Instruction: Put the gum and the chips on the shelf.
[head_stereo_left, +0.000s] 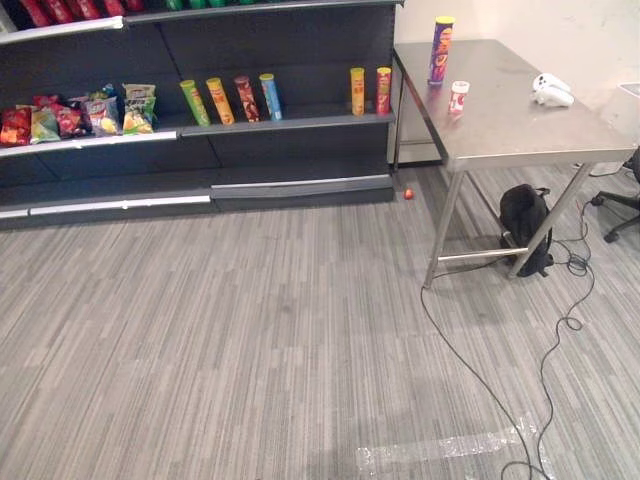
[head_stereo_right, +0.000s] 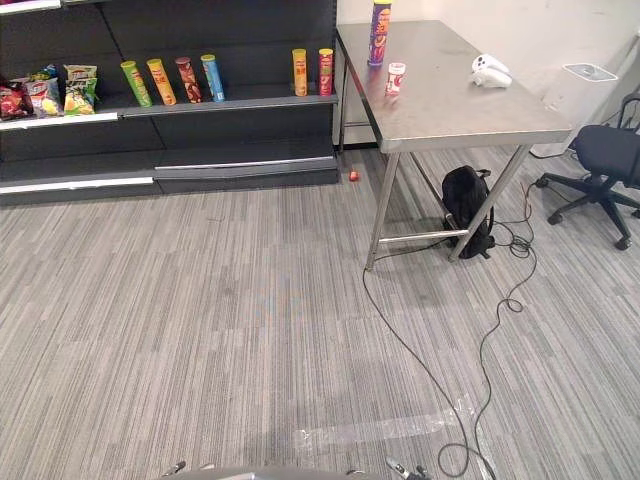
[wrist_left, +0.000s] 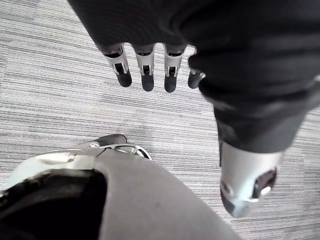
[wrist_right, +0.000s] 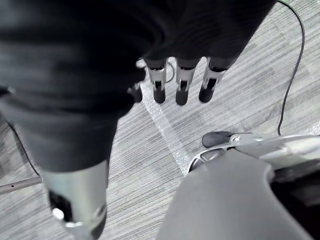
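The left hand (wrist_left: 146, 70) is seen in the left wrist view, hung over the grey striped carpet (wrist_left: 60, 90). Its fingers are held straight and loose, and nothing is held in it. The right hand (wrist_right: 182, 87) is seen the same way in the right wrist view: fingers straight, nothing gripped, carpet below.

In the eye views, a strip of clear tape (head_stereo_left: 450, 447) is stuck to the carpet at the lower middle of the frame.

Farther back, at the right, a steel table (head_stereo_left: 520, 135) is found. A black backpack (head_stereo_left: 524, 222) is set on the floor under it, beside a table leg. A black office chair (head_stereo_right: 600, 160) is seen at the right edge.

3 things are set on the table top. A white game controller (head_stereo_left: 552, 90) is laid near the right side. The gum tub (head_stereo_left: 459, 97), red and white with a white lid, is stood upright toward the left side. The chips can (head_stereo_left: 441, 50), tall and purple, is stood just behind it at the far left corner. The 2 are near each other but not touching.

A small red thing (head_stereo_left: 408, 193) is left on the floor by the foot of the shelf; what it is cannot be told.

The dark shelf (head_stereo_left: 290, 160) is seen at the upper left. On its middle board, a green can (head_stereo_left: 194, 102), an orange can (head_stereo_left: 219, 100), a dark red can (head_stereo_left: 246, 98) and a blue can (head_stereo_left: 270, 96) are leaned with their tops to the left. A yellow can (head_stereo_left: 357, 91) and a red can (head_stereo_left: 383, 90) are stood upright at the right end. Bright chip bags (head_stereo_left: 75, 115) are lined up at the left end.
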